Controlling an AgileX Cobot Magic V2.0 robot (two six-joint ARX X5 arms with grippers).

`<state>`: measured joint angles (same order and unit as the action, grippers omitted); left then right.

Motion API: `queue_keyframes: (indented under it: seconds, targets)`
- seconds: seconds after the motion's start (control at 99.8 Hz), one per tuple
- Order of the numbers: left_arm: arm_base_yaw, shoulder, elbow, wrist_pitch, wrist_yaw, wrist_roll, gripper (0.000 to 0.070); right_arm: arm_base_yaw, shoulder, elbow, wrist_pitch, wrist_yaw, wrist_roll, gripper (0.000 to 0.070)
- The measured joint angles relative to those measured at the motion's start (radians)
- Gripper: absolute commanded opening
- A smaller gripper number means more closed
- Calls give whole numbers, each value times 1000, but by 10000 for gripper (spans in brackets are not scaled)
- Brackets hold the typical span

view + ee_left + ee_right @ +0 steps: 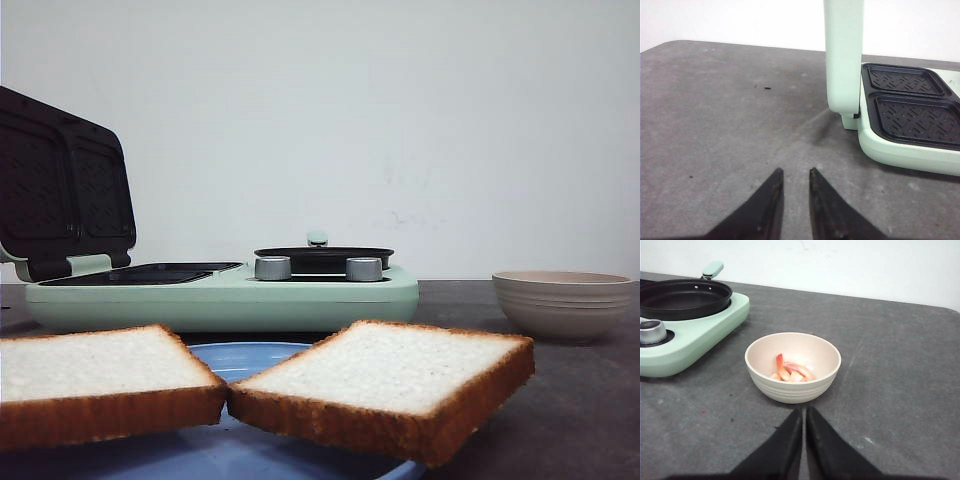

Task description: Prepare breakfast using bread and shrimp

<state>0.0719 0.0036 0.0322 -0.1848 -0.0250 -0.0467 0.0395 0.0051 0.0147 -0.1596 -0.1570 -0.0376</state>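
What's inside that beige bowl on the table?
The beige bowl holds a few pink-and-white shrimp pieces at its bottom. The front view shows only its outside wall, and whatever lies beneath the pieces is hidden.

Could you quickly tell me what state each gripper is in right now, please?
Left gripper: nearly closed, holding nothing, above bare table.
Right gripper: closed, empty, just short of the shrimp bowl.

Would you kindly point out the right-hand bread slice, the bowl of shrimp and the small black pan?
Right bread slice (pixel 390 368), front view, middle of its pale top face.
Bowl of shrimp (pixel 790 387), right wrist view, outer front wall.
Black pan (pixel 680 297), right wrist view, inner floor.
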Motion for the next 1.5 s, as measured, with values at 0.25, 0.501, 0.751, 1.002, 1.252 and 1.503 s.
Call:
queue_keyframes:
  seconds: [0.25,0.501,0.751,1.002,1.252,1.503]
  targets:
    - [0,0,0,0,0,0,0,0,0,0,0,0,0,5]
    - [0,0,0,0,0,0,0,0,0,0,0,0,0,5]
    - [0,0,0,0,0,0,0,0,0,0,0,0,0,5]
    - [0,0,0,0,0,0,0,0,0,0,0,0,0,5]
    - [0,0,0,0,0,0,0,0,0,0,0,0,0,5]
    - [0,0,0,0,0,0,0,16,0,0,0,0,0,5]
